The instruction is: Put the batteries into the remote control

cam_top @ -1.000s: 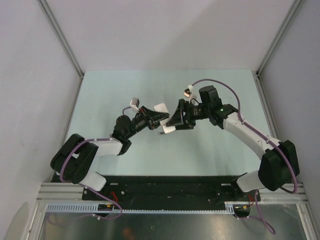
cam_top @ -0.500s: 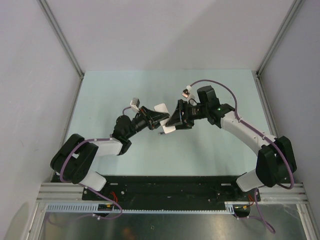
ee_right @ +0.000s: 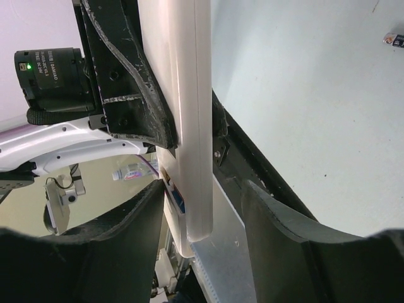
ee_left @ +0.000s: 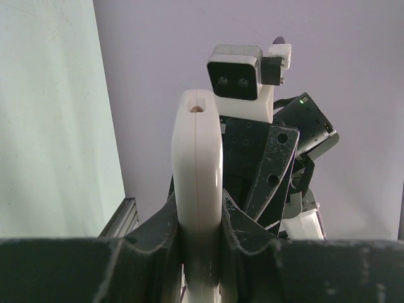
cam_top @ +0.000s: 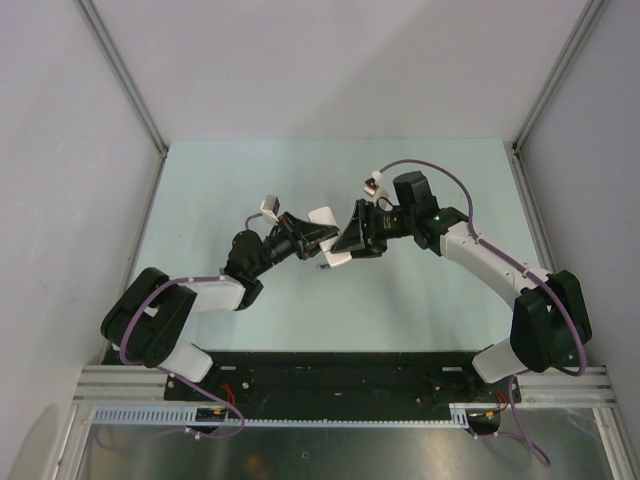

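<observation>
Above the table (cam_top: pixel 200 180), remote control (ee_left: pixel 197 158) clamped in left end effector (ee_left: pixel 199 218), right end effector (ee_right: pixel 205 208) parted, straddling it

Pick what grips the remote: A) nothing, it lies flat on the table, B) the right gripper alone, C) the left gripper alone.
C: in the left wrist view the left gripper is shut on the remote, held edge-on off the table. The right gripper stands open around it, with a gap showing on one side.
</observation>
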Robot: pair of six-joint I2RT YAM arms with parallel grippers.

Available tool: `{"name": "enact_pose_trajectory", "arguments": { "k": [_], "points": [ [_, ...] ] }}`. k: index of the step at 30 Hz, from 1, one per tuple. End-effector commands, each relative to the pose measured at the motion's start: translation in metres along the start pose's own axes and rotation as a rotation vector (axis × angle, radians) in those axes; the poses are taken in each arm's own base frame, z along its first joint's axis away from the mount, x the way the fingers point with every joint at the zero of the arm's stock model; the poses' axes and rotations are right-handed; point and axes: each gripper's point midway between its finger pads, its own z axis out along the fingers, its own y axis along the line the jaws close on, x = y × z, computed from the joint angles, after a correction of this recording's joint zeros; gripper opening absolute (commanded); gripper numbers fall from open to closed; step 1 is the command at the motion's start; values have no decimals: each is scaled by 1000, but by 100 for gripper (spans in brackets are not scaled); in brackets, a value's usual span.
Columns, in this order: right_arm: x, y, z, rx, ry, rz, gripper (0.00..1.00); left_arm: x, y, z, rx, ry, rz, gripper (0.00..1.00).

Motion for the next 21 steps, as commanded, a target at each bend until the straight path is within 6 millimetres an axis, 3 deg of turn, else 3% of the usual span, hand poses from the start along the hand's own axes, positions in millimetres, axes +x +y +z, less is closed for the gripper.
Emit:
{"name": "enact_pose_trajectory", "arguments": {
  "k": [1,21],
  "points": [
    [-5,3,2,-21,-7,-17,55,3,-44,4,123,26,39,0],
    [-15,0,11,-19,-39,-11,54,14,-48,4,133,53,33,0]
  ]
}}
